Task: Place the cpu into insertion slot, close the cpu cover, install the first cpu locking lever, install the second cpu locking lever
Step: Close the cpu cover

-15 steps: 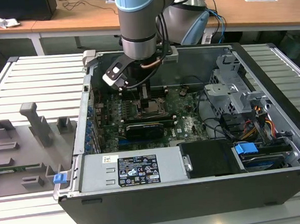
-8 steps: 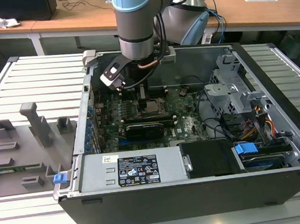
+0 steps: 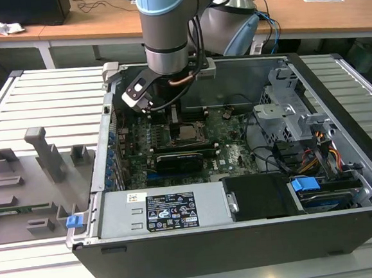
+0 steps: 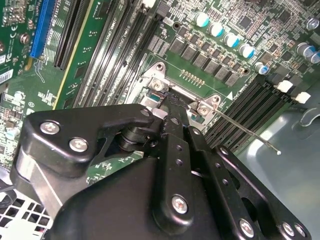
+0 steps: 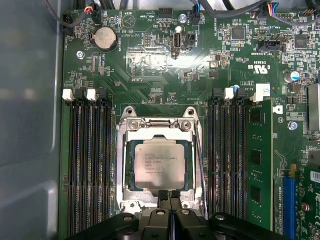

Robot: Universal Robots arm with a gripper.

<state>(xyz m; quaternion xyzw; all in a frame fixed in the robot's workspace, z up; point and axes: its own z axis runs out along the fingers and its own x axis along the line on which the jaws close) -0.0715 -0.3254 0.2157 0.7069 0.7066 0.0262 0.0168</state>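
Slatted grey metal table (image 3: 47,98): open black computer case (image 3: 246,244) at centre; grey fixture tray (image 3: 16,191) on the exterior view's left.

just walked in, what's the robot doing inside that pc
A robot arm is reaching into an open computer case and working at the processor socket on the green board. The chip already sits in the socket, and the metal cover frame lies down around it. The end effector, fingers together, is at the edge of that frame. In the second wrist view a thin lever angles out beside the socket; whether it is latched cannot be told.
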